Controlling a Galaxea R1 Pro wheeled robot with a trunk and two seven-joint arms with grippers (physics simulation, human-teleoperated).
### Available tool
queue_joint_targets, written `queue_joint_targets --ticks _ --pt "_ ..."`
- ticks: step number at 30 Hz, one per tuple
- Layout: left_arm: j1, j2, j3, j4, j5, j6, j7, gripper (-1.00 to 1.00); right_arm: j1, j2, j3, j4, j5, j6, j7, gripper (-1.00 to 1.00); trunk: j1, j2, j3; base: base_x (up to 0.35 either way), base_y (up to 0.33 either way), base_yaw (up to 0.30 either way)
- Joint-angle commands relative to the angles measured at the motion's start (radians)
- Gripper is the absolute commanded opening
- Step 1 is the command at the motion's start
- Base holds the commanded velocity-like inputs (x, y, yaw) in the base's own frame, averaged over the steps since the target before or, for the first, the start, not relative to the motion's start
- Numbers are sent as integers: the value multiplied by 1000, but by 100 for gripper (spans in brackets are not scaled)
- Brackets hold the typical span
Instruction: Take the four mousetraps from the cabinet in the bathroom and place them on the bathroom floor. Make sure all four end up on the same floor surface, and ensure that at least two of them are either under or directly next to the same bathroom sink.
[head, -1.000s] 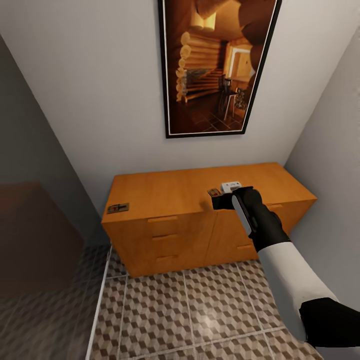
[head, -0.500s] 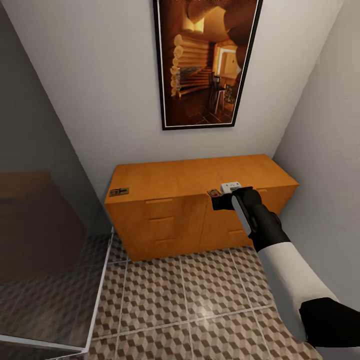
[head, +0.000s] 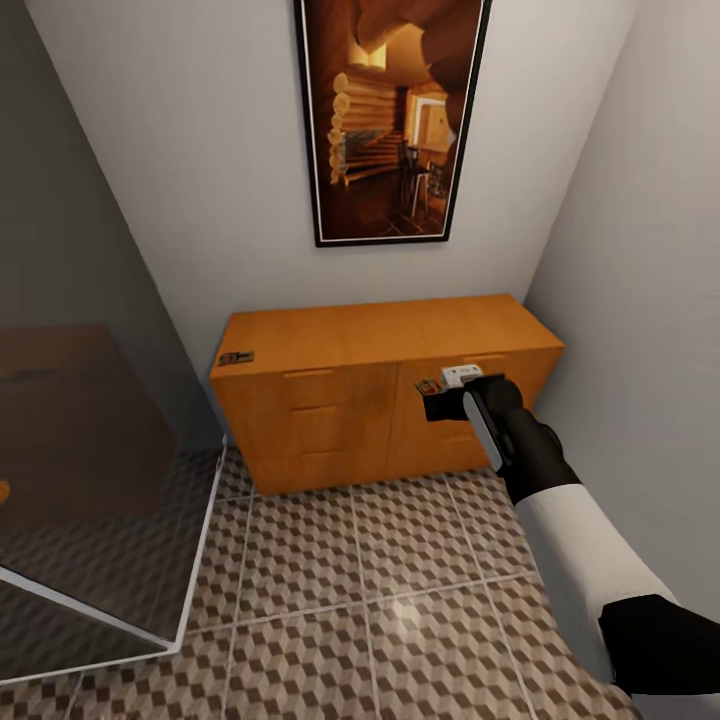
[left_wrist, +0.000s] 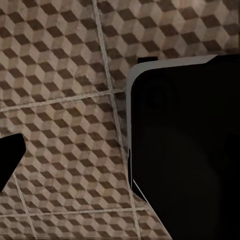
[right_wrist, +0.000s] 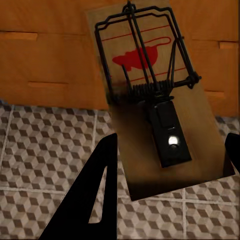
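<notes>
a narrow bathroom corner with pale walls and a bathroom floor (head: 330, 590) of large tiles printed with brown, beige and white cubes. a tall framed picture (head: 390, 115) of a log-cabin interior hangs on the back wall. below it stands the cabinet (head: 380, 385), a wide low orange-brown wooden chest with drawer fronts and bar handles. one mousetrap (head: 236, 357) lies flat on the cabinet top near its left front corner. a glass panel (head: 90, 480) with a pale edge stands at the left side of the head view.

the right arm, white with a black wrist, reaches forward from the lower right. the right gripper (head: 440, 398) is held in the air in front of the cabinet's right drawers, above the floor. it is pinching a second mousetrap (right_wrist: 155, 95), a brown wooden board with dark wire and a red mouse print, which sits between the gripper's two dark fingers (right_wrist: 92, 195) in the right wrist view.

the left wrist view looks down on the tiled floor beside a large dark rounded body (left_wrist: 185, 145); whether the left gripper is spread or pressed together cannot be told.
</notes>
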Motion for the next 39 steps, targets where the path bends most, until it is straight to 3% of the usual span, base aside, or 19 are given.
queue_joint_targets --ticks 1,7,9,19,21,23,26,28,31,34,39 --pt "-2 0 -5 4 -2 -7 5 100 -1 0 1 3 -4 3 0 -100 0 -2 -2 -276 -100 0" --pt "-2 0 -5 4 -2 -8 5 100 -1 -1 1 123 -4 -29 6 -100 0 -2 -2 -105 -37 0" --pt "-2 0 -5 4 -2 -8 5 100 -1 -2 1 202 -4 -89 7 -100 0 -2 -2 -28 -10 0" --pt "-2 1 -5 4 -2 -8 6 100 -1 0 3 769 -1 -670 9 -100 0 -2 -2 -6 -2 0" --pt "-2 1 -5 4 -2 -8 5 100 1 0 4 905 -1 -828 11 -100 0 -2 -2 0 0 0" --pt "-2 1 -5 4 -2 -8 5 100 27 -1 3 955 0 -931 18 -100 0 -2 -2 0 0 0" --pt "-2 1 -5 4 -2 -8 6 100 181 -3 4 991 3 -1082 30 -100 0 -2 -2 0 0 0" --pt "-2 1 -5 4 -2 -8 5 100 250 -3 4 997 11 -1161 32 -100 0 -2 -2 0 0 0" --pt "-2 1 -5 4 -2 -8 6 100 335 -3 4 1001 32 -1281 29 -100 0 -2 -2 0 0 0" --pt "-2 1 -5 4 -2 -8 6 100 456 -4 4 1004 47 -1464 20 -100 0 -2 -2 0 0 0" --pt "-2 1 -5 4 -2 -8 6 100 576 4 5 1005 52 -1696 -34 -100 0 -2 -2 0 0 0"
